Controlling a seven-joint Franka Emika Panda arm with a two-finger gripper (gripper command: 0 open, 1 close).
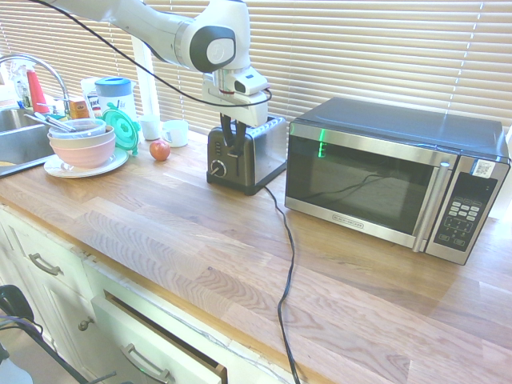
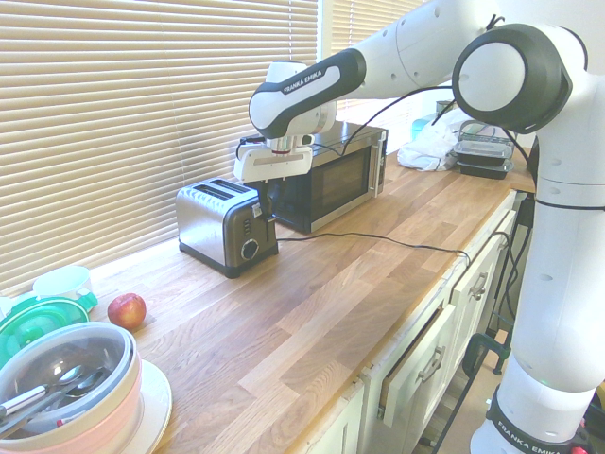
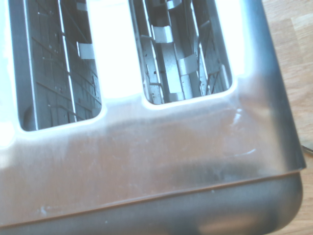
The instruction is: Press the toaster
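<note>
The pincer [image 1: 233,144] hangs at the toaster [image 1: 254,156] end panel, over the lever; it is partly open. Next, seemingly, a straight downward push.

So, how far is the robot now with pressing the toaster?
Done: the gripper has reached the black end panel of the toaster, above the round knob. In hand: its fingers point down at the lever side. Left: the push itself; both slots look empty, and whether the lever is down cannot be seen.
</note>
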